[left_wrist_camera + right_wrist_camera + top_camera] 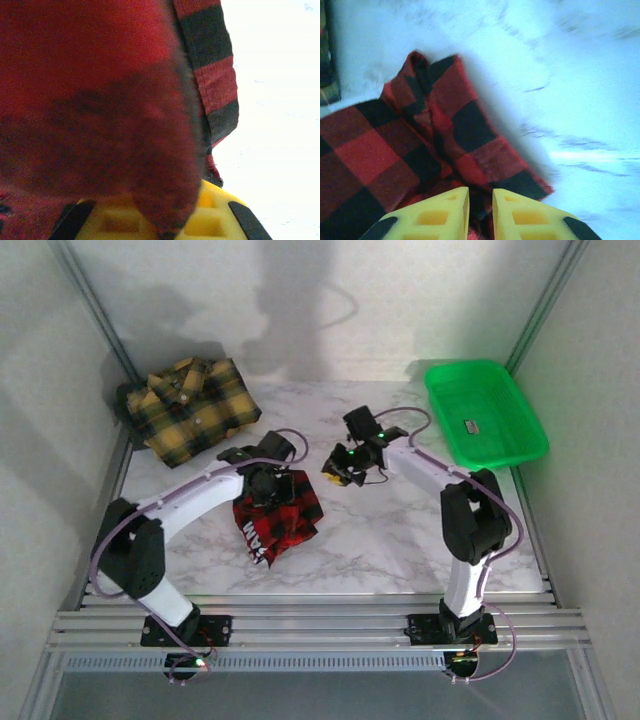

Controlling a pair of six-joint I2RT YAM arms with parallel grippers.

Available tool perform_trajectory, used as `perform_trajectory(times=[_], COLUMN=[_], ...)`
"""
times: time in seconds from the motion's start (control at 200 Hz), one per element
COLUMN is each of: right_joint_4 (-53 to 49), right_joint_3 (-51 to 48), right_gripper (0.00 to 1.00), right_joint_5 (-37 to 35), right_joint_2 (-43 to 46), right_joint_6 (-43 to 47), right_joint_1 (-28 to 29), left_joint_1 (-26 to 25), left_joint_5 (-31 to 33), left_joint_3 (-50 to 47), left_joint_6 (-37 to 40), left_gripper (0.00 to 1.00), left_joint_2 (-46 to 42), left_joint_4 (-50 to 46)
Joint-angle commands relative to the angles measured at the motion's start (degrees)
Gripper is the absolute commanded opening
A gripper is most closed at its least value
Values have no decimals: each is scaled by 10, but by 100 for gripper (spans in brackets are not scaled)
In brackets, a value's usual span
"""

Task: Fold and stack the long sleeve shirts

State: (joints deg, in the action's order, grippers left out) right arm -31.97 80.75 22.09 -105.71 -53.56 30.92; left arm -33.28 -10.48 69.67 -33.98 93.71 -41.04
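The red-and-black check shirt lies bunched in the middle of the table, white lettering showing at its near-left edge. My left gripper sits on its far part, shut on a fold of the red cloth that drapes over the yellow fingers. My right gripper hovers just right of the shirt's far corner. In the right wrist view its fingertips stand slightly open, with the shirt's edge beneath and beyond them. The yellow-and-black shirt lies at the back left.
A green plastic tray stands at the back right, partly over the marble table edge. Grey walls and metal posts close in the sides. The arm bases are bolted to the near rail.
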Motion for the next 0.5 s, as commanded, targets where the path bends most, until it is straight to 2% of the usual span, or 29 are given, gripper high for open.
perform_trajectory(times=[0.0, 0.05, 0.09, 0.18, 0.265, 0.285, 0.375, 0.491], right_joint_4=[-51, -65, -71, -97, -122, -125, -122, -55], right_joint_3=[-20, -25, -31, -43, -64, -73, -145, -264], right_gripper=[22, 23, 24, 28, 33, 35, 45, 58], right_joint_5=[-27, -38, -43, -58, -68, -67, -54, -24], right_joint_2=[43, 60, 74, 109, 147, 159, 225, 315], right_joint_6=[42, 54, 61, 85, 112, 115, 125, 105], right_joint_1=[-22, -34, -41, -49, -49, -47, -38, 21], left_joint_1=[-22, -26, -27, -26, -21, -19, 1, 44], left_joint_5=[-22, -30, -33, -34, -17, -16, -6, 32], left_joint_3=[41, 60, 75, 125, 173, 181, 213, 240], left_joint_6=[19, 14, 9, -5, -32, -38, -64, -77], left_gripper=[0, 3, 10, 38, 57, 70, 98, 100], left_joint_2=[46, 72, 93, 142, 163, 163, 147, 90], left_joint_4=[13, 23, 32, 37, 36, 38, 33, 5])
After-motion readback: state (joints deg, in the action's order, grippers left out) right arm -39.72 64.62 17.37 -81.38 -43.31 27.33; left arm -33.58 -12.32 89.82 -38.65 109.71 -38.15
